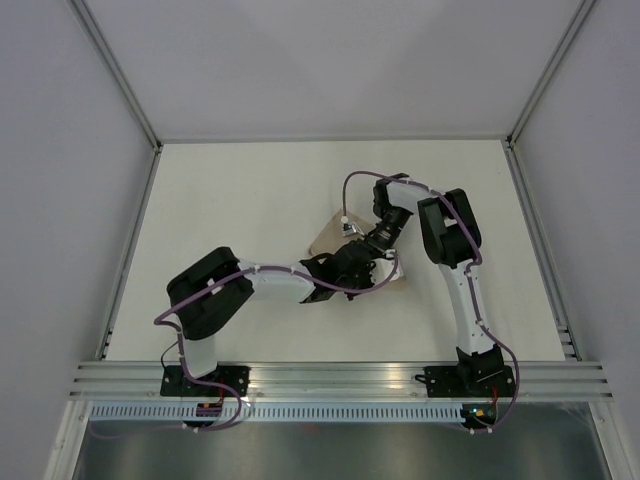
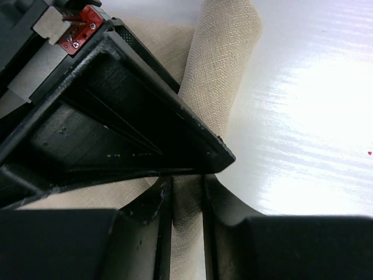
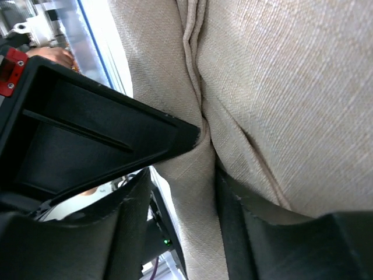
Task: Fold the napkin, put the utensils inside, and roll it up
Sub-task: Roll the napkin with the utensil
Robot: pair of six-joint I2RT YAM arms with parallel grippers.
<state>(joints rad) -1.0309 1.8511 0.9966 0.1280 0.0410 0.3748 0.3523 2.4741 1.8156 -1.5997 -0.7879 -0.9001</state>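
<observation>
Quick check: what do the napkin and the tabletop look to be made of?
The napkin: woven cloth, likely linen or cotton, matte beige. Its crossed threads show plainly, and it bunches into soft folds. The tabletop: a hard, smooth white sheet, perhaps laminate or painted board, glossy. It throws back streaky glare.

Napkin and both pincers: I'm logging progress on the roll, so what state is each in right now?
Napkin: gathered into a thick fold or partial roll, not flat, held by the left pincer.
Left pincer: shut on the napkin, cloth pinched between its fingers.
Right pincer: half open and opening, cloth bunched between its fingers.
</observation>
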